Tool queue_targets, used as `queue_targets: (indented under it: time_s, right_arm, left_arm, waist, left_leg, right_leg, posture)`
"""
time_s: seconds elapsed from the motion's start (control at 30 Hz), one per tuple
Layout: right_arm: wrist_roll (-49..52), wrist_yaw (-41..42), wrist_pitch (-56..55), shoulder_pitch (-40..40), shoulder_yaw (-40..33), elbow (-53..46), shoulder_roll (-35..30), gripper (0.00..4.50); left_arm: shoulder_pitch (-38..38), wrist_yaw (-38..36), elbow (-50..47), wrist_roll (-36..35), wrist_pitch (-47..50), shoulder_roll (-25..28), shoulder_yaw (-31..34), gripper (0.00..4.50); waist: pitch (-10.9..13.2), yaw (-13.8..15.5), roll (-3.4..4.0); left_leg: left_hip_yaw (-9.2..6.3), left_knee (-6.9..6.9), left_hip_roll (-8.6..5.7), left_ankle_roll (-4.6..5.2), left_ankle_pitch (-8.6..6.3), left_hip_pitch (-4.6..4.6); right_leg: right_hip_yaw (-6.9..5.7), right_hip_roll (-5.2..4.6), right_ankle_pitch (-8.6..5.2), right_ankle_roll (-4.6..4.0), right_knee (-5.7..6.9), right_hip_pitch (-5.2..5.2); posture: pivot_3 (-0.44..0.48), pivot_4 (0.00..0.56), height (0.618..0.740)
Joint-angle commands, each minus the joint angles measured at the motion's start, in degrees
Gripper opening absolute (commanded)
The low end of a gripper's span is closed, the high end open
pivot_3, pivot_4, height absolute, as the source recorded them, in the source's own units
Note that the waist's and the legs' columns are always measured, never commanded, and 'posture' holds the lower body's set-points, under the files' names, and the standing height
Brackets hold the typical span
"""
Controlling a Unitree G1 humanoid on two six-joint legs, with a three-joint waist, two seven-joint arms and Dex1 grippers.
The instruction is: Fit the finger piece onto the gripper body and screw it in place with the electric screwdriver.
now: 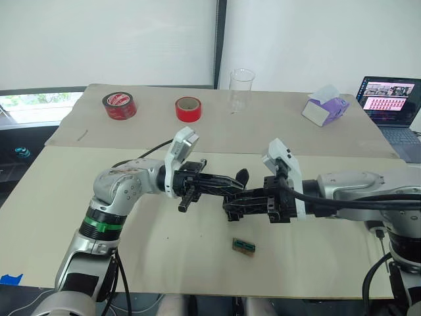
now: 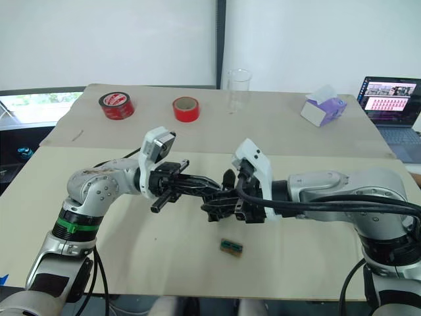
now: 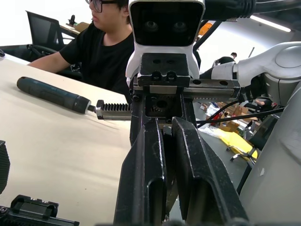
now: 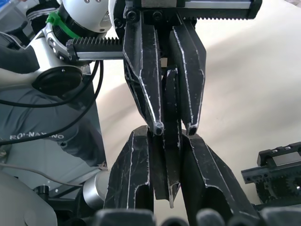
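Beige board covers the table [image 1: 79,257], with a white wall behind it. Along the far edge, from the left, stand a dark red roll of tape [image 1: 119,106], a brighter red roll of tape [image 1: 189,108], a clear glass beaker [image 1: 241,90], a white and purple tissue box [image 1: 325,106] and an open laptop [image 1: 389,100].

Nearer, the left gripper [image 1: 238,187] reaches toward the middle, its two black fingers starting to let go of the small black tapered finger piece [image 4: 171,169]. The right gripper [image 1: 229,209] meets it there tip to tip and clasps the same piece from the other end (pointed tip toward the right wrist), so the piece hangs above the table between them. A tiny green-brown block [image 1: 244,245] lies on the board just below.

From the wrists, the dark blue-black pen-shaped electric screwdriver [image 3: 51,94] lies flat on the table, the black blocky gripper body [image 4: 277,172] rests beside the clasped fingers, and a person in a black shirt [image 3: 101,52] sits beyond.
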Motion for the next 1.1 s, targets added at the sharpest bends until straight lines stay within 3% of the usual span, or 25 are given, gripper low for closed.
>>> queue_targets:
  time_s: [0.03,0.1,0.23,0.4,0.47,0.63,0.9,1.1]
  right_arm:
    - [-1.7,5.0,-3.7,1.4,-3.0,-2.7,-0.4,0.39]
    - [-3.9,7.3,-5.4,2.8,-4.4,-3.1,-0.9,0.39]
    - [-10.3,16.6,-10.7,11.2,-9.8,-3.3,-3.7,0.39]
    - [-21.4,29.2,-23.6,23.2,-14.3,-0.6,-1.5,0.39]
    - [-28.7,33.4,-30.2,26.0,-12.9,0.7,-1.0,0.39]
    - [-40.4,41.1,-44.7,29.3,-10.3,5.4,3.7,0.39]
    - [-46.2,42.8,-50.8,29.5,-8.1,7.3,8.0,0.39]
    - [-46.6,42.0,-50.0,30.4,-8.1,5.4,8.4,0.39]
  left_arm:
    - [-1.6,-0.9,-0.7,-0.5,-1.3,2.1,4.1,1.74]
    - [-0.8,-2.3,-0.5,1.3,-3.7,3.6,4.3,2.59]
    - [5.3,-13.9,4.6,17.4,-27.7,11.3,-0.7,4.49]
    - [8.9,-13.2,16.7,27.5,-42.8,10.2,-2.4,4.5]
    - [8.9,-11.8,20.3,30.6,-42.9,9.2,-4.2,4.5]
    - [7.1,-8.4,28.4,34.9,-50.0,1.8,-5.6,4.5]
    - [1.2,-3.7,40.9,40.9,-58.2,-8.8,-7.7,4.5]
    - [-1.0,-3.4,46.0,42.9,-60.7,-13.4,-8.2,4.5]
  waist:
    - [0.0,0.0,0.0]
    - [0.0,-0.1,0.0]
    - [0.0,0.0,0.03]
    - [0.0,0.8,0.03]
    - [0.0,0.9,0.04]
    - [0.0,1.3,0.04]
    - [0.0,1.4,0.03]
    - [0.0,1.3,0.03]
  left_leg:
    - [0.0,0.0,0.0,0.0,0.0,0.0]
    - [0.0,-0.01,0.02,0.0,0.0,0.01]
    - [0.08,-0.04,0.01,-0.02,0.0,0.07]
    - [0.04,-0.03,0.02,0.11,-0.08,0.0]
    - [0.06,0.03,-0.01,0.23,-0.1,-0.09]
    - [0.03,0.28,-0.01,0.38,-0.15,-0.24]
    - [0.04,0.44,-0.01,0.45,-0.19,-0.27]
    - [0.03,0.44,-0.01,0.48,-0.21,-0.28]
  right_leg:
    - [0.0,0.0,0.0,0.0,0.0,0.0]
    - [-0.01,0.02,-0.02,0.03,0.0,-0.01]
    - [-0.01,0.04,-0.06,0.07,-0.02,0.02]
    - [-0.06,-0.01,-0.03,0.03,-0.11,0.0]
    - [-0.05,-0.11,-0.06,0.1,-0.09,-0.05]
    - [-0.08,-0.13,-0.1,0.32,-0.06,-0.09]
    - [-0.12,-0.14,0.12,0.03,-0.01,-0.07]
    - [-0.14,-0.15,0.14,0.0,-0.01,-0.08]
  posture:
    - [0.0,0.15,0.74]
    - [0.0,0.15,0.74]
    - [0.0,0.15,0.74]
    - [0.0,0.15,0.74]
    - [0.0,0.15,0.74]
    - [0.0,0.15,0.74]
    - [0.0,0.15,0.74]
    - [0.0,0.15,0.74]
